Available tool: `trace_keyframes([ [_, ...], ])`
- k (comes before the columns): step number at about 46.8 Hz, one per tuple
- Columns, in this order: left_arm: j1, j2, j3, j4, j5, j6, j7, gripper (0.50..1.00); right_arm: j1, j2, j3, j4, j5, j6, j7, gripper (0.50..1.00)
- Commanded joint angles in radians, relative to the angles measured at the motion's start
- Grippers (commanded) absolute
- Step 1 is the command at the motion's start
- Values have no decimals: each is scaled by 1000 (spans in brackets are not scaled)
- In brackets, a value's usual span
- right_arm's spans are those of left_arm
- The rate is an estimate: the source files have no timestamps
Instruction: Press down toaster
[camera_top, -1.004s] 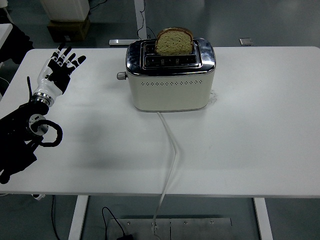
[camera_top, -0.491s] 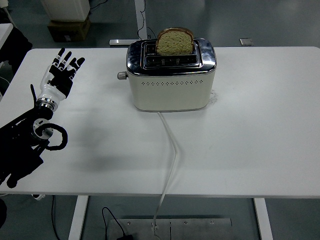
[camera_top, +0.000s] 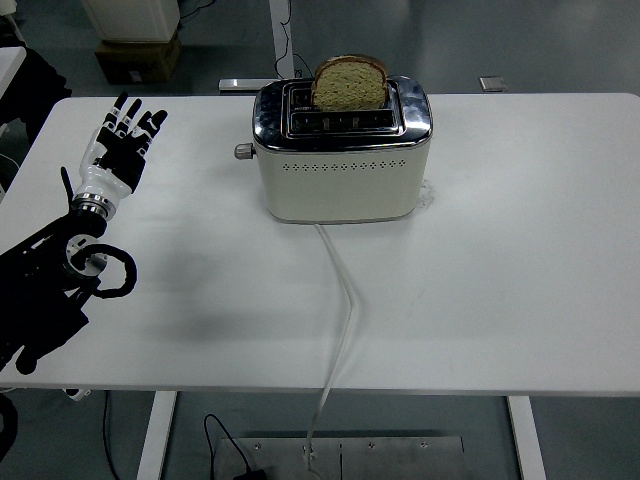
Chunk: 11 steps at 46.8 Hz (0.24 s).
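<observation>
the left hand (camera_top: 118, 150), fingers spread and empty, sits well apart at nine o'clock of the toaster (camera_top: 340, 150); a sideways push could shove it instead of sinking the bread (camera_top: 349, 82).

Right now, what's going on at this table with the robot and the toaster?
A cream and chrome toaster sits on the white table with a slice of bread standing up out of its rear slot, not pressed down. Its white cord trails off the near edge. The robot's left hand hovers over the table well to the toaster's left, fingers spread and holding nothing, apart from the lever knob on that end. The right arm is out of view.
</observation>
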<state>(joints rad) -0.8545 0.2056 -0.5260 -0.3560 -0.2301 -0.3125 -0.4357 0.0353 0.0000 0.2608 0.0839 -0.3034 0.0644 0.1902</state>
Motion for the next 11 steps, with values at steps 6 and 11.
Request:
trace_keyframes([
  [6,0,1,-19,0,0,-4,0,1000,2,0,0,0,1,0,0,998],
  [11,0,3,-20,0,0,-4,0,1000,0,0,2,0,1,0,9,998],
])
